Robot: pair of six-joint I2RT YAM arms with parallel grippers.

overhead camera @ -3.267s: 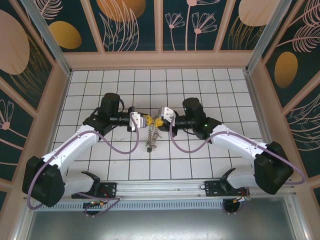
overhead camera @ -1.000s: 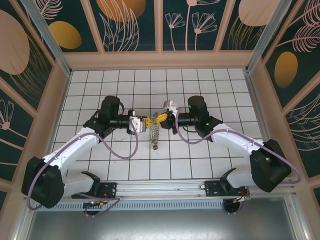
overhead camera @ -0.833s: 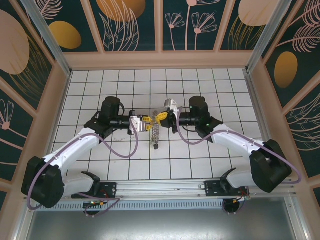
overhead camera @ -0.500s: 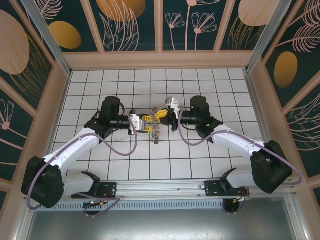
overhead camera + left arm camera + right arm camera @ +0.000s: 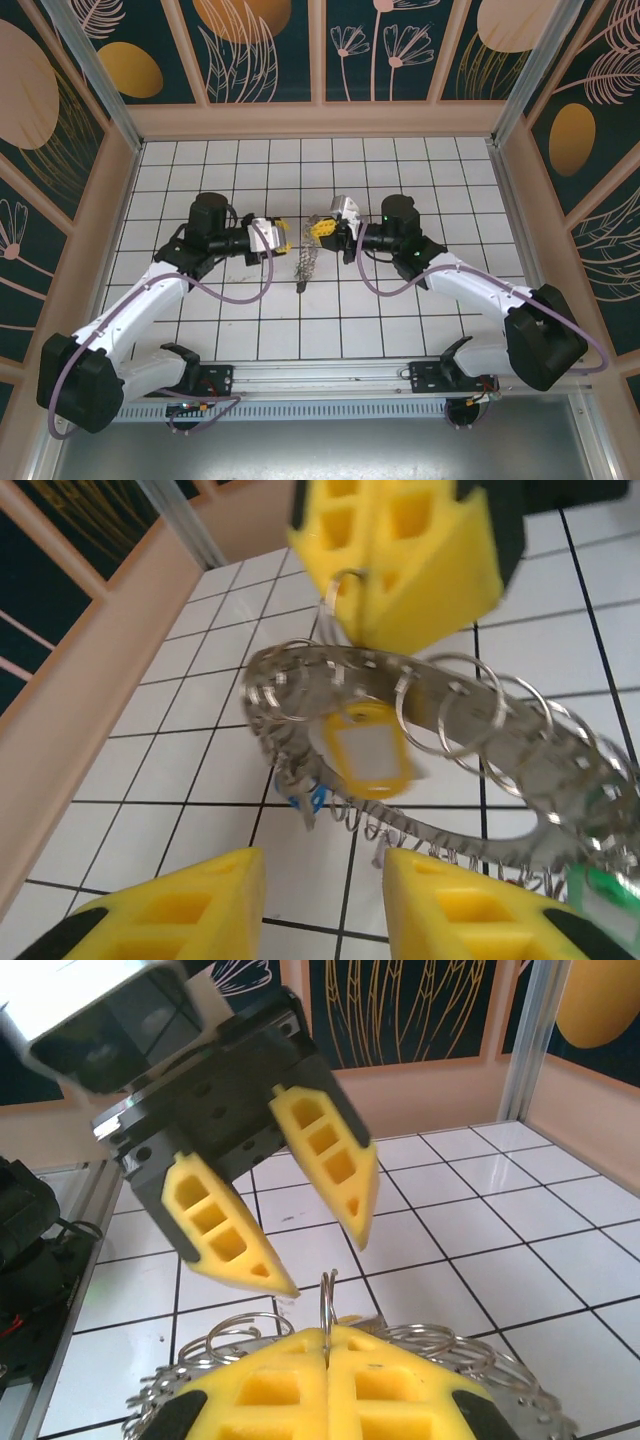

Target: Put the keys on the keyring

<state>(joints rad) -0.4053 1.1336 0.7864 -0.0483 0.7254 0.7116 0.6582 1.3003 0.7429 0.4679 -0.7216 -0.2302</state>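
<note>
Left wrist: keyring (image 5: 290, 670) hangs from right jaws, beyond spread left jaws.

Right pincer (image 5: 327, 1342) tight on keyring (image 5: 425, 1340)

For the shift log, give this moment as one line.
left gripper jaws open | right gripper jaws shut on keyring | keyring hanging

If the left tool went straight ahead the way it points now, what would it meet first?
Likely the keyring hanging from the shut right tool, about at its yellow key; the right tool sits just above. Depth is hard to judge.
</note>
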